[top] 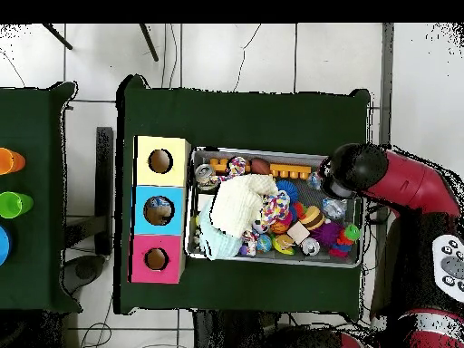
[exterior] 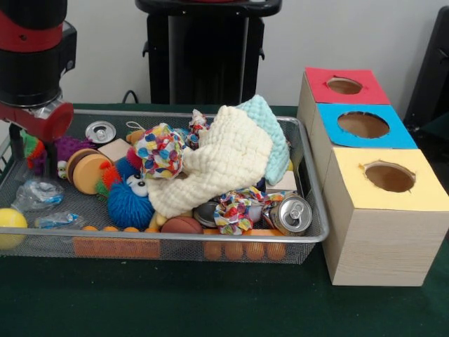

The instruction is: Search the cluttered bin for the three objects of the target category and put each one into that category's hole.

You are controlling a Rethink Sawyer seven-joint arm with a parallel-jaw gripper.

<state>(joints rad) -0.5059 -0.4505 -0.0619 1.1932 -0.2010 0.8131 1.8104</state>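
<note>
The wire-mesh bin (exterior: 317, 232) is full of toys and also shows in the overhead view (top: 272, 152). Two crumpled see-through bottles with blue labels lie at its left end in the front view, one (exterior: 38, 191) behind the other (exterior: 59, 220). A third bottle is not visible. My gripper (exterior: 31, 144) hangs under the red and black arm just above the bin's left end, above the bottles. It is open. In the overhead view the arm's head (top: 349, 172) covers it. The blue-surround hole (exterior: 363, 124) is in the middle box to the right of the bin.
A cream knitted cloth (exterior: 217, 158) covers the bin's middle. Aluminium cans (exterior: 291, 214) (exterior: 100, 131), a blue fuzzy ball (exterior: 130, 203), a yellow ball (exterior: 10, 226) and wooden toys lie around. The red-surround hole (exterior: 344, 86) and the yellow-surround hole (exterior: 389, 177) flank the blue one.
</note>
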